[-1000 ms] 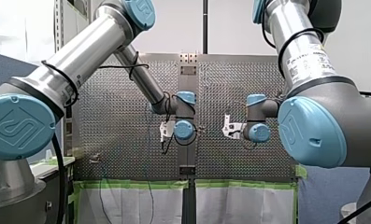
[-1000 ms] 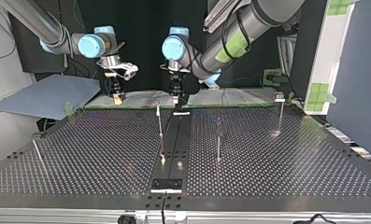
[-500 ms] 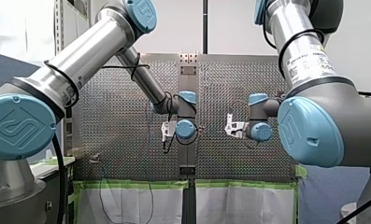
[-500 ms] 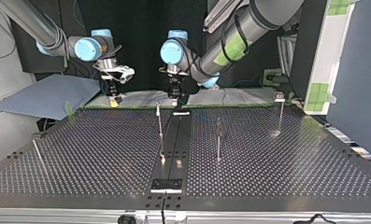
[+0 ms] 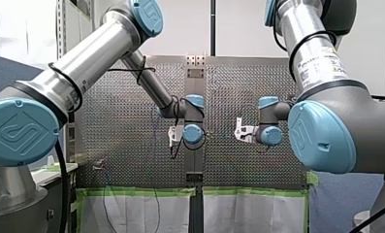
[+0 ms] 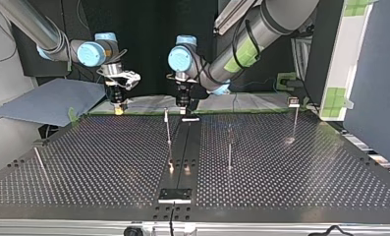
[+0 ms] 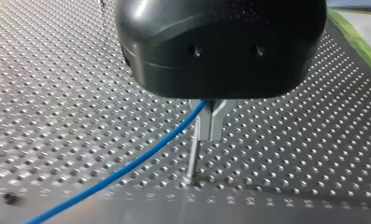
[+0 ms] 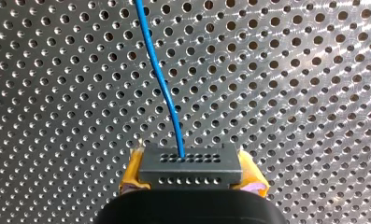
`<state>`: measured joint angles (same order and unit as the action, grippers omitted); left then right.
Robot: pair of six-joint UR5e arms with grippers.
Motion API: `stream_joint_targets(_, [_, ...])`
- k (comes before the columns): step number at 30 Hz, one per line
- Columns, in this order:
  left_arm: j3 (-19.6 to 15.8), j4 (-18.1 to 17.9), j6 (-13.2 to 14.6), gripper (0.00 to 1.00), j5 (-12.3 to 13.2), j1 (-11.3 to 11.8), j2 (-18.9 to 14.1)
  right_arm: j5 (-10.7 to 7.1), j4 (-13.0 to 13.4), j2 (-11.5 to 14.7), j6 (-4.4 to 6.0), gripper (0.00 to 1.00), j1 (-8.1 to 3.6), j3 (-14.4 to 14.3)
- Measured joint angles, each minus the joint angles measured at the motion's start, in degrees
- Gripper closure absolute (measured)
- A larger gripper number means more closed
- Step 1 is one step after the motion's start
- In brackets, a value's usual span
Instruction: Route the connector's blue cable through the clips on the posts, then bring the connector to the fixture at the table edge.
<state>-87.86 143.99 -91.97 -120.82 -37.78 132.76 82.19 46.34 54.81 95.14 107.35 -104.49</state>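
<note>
Perforated tabletop (image 6: pixel 109 157). Right jaws, yellow pads (image 8: pixel 132 170), clamped on connector (image 8: pixel 189 163) low over the far edge, left of middle in top view, blue cable (image 8: pixel 162 84) leading off ahead. Left jaws pinched together on blue cable, just beside post (image 7: pixel 192 154).

Front cam behind, top cam opposite, high; both share table (image 6: pixel 291 167). Wrist cams v. close on blue cable (image 8: pixel 167 93).
</note>
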Motion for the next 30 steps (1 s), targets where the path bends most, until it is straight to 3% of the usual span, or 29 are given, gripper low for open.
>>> stream_joint_targets(10, [4.0,1.7,-2.7,0.98,-0.1,1.0,3.2,-0.18,0.0,-0.1,-0.11,0.98,0.01,0.2])
stream_joint_targets(30, [6.9,3.7,-2.3,0.98,0.8,2.7,3.3,-0.11,-0.7,-0.4,0.14,0.98,-0.62,2.3])
